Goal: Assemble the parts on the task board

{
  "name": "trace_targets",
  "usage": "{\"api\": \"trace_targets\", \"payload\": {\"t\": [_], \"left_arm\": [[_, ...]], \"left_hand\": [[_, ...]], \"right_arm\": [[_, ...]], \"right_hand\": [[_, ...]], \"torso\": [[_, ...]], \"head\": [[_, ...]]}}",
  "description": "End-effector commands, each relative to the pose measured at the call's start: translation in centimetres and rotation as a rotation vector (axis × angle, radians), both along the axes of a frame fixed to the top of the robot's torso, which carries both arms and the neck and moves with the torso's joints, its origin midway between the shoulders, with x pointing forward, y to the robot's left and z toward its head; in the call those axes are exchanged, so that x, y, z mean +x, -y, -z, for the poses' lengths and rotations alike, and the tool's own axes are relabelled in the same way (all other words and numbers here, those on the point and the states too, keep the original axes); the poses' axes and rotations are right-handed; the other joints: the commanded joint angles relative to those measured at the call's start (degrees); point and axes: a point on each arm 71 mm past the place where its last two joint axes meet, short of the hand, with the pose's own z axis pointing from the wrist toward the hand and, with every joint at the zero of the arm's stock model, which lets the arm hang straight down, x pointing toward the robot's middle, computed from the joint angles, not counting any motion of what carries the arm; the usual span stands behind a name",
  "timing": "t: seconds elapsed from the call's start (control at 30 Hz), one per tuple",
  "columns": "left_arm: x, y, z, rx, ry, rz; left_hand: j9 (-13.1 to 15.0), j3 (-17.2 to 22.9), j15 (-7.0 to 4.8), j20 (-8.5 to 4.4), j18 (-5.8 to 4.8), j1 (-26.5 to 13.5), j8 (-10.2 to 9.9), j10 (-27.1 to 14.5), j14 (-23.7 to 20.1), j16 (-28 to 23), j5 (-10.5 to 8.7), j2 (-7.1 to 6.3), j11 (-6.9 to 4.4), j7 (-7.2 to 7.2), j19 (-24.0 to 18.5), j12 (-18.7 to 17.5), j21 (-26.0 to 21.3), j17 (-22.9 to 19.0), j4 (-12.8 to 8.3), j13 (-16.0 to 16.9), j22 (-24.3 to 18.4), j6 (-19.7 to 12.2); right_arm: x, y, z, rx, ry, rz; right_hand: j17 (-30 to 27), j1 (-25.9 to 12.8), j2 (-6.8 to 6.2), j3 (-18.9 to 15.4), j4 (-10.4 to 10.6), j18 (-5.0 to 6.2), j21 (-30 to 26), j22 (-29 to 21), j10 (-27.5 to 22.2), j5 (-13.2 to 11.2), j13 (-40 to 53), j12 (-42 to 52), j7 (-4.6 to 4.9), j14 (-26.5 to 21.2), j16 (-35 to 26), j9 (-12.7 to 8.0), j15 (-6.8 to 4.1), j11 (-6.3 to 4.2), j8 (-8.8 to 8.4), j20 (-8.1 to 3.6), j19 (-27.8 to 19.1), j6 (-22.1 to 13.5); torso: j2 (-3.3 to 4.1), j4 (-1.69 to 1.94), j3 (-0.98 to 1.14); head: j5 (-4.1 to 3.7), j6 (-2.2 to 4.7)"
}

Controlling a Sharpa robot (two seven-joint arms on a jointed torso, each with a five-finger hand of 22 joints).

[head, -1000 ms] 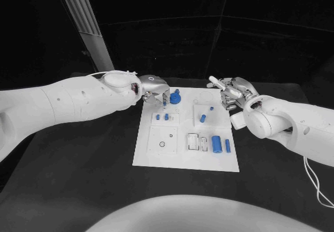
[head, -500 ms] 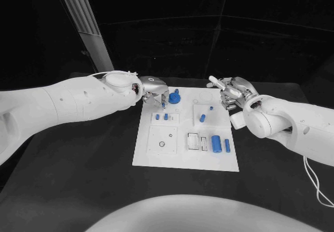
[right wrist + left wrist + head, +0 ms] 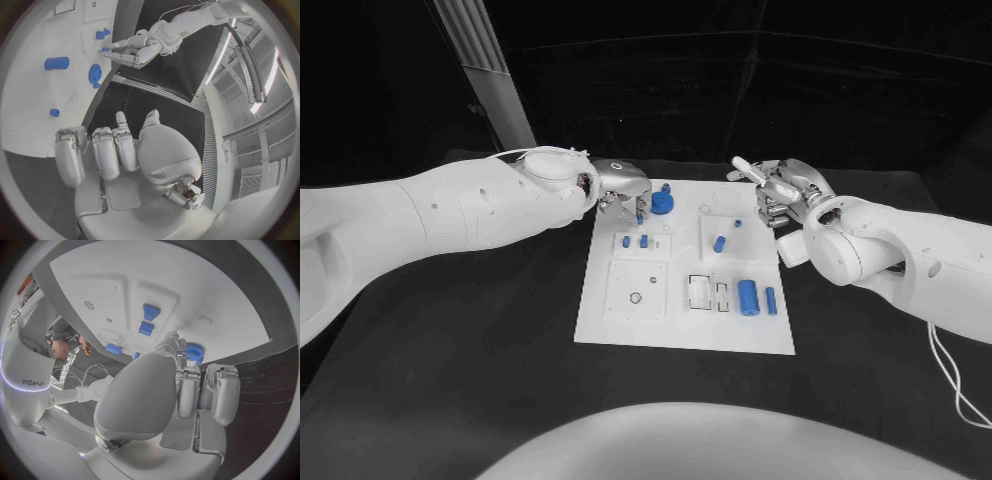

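Left hand — fingers curled, holding small blue part — beside blue gear.

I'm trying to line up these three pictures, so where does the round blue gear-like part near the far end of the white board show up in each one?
Head view: the blue gear stands at the board's far end, beside the left hand.
Left wrist view: the gear sits just past that hand's fingers.
Right wrist view: the gear lies near the board's edge, by the left hand.
Shared landmark: the left hand.
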Motion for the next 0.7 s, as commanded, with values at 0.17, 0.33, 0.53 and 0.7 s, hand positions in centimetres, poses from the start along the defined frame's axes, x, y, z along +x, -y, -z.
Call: {"api": "trace_targets", "payload": {"t": [0.17,0.33,0.53,0.7], "left_arm": [[0.0,0.12,0.4,0.02,-0.027,-0.003],[0.01,0.13,0.53,0.026,-0.035,-0.006],[0.05,0.27,0.72,0.04,-0.053,-0.012],[0.03,0.26,0.83,0.049,-0.066,-0.014]], "left_hand": [[0.05,0.45,-0.14,0.1,-0.39,-0.11,0.17,0.08,6.06,0.17,0.14,0.05,0.19,0.08,6.02,-0.4,0.24,15.09,0.03,-0.05,15.09,-0.24],[0.05,0.46,-0.13,0.1,-0.39,-0.11,0.16,0.08,6.06,0.17,0.14,0.04,0.19,0.09,6.02,-0.42,0.24,15.09,0.03,-0.05,15.09,-0.25],[0.01,0.54,-0.11,0.11,-0.39,-0.08,0.09,0.06,6.06,0.17,0.13,0.01,0.22,0.11,6.02,-0.55,0.24,15.09,0.0,-0.05,15.09,-0.32],[0.0,0.56,-0.11,0.11,-0.39,-0.07,0.09,0.06,6.06,0.17,0.13,0.0,0.21,0.11,6.02,-0.57,0.24,15.09,-0.01,-0.04,15.09,-0.32]], "right_arm": [[-0.02,-0.09,-0.14,0.005,0.003,-0.008],[-0.02,-0.09,-0.14,0.005,0.003,-0.008],[-0.01,-0.12,-0.13,0.005,0.003,-0.008],[-0.02,-0.11,-0.14,0.005,0.002,-0.008]], "right_hand": [[15.07,0.45,0.1,0.36,-0.01,-0.41,0.18,15.09,5.34,0.3,14.42,-0.17,2.44,6.16,0.14,-0.06,-0.35,-0.29,0.22,-0.38,5.94,0.01],[15.07,0.45,0.1,0.36,-0.01,-0.41,0.18,15.09,5.34,0.3,14.42,-0.17,2.44,6.16,0.14,-0.06,-0.35,-0.29,0.22,-0.38,5.94,0.01],[15.07,0.45,0.1,0.36,-0.01,-0.41,0.18,15.09,5.34,0.3,14.42,-0.17,2.44,6.16,0.14,-0.06,-0.35,-0.29,0.22,-0.38,5.94,0.01],[15.07,0.45,0.1,0.36,-0.01,-0.41,0.18,15.09,5.34,0.3,14.42,-0.17,2.44,6.16,0.14,-0.06,-0.35,-0.29,0.22,-0.38,5.94,0.01]], "torso": [[-0.06,-0.01,-0.03],[-0.03,0.03,-0.01],[-0.04,0.04,-0.04],[-0.01,-0.02,-0.04]], "head": [[-0.17,0.01],[-0.22,0.03],[-0.29,0.02],[-0.2,0.0]]}}
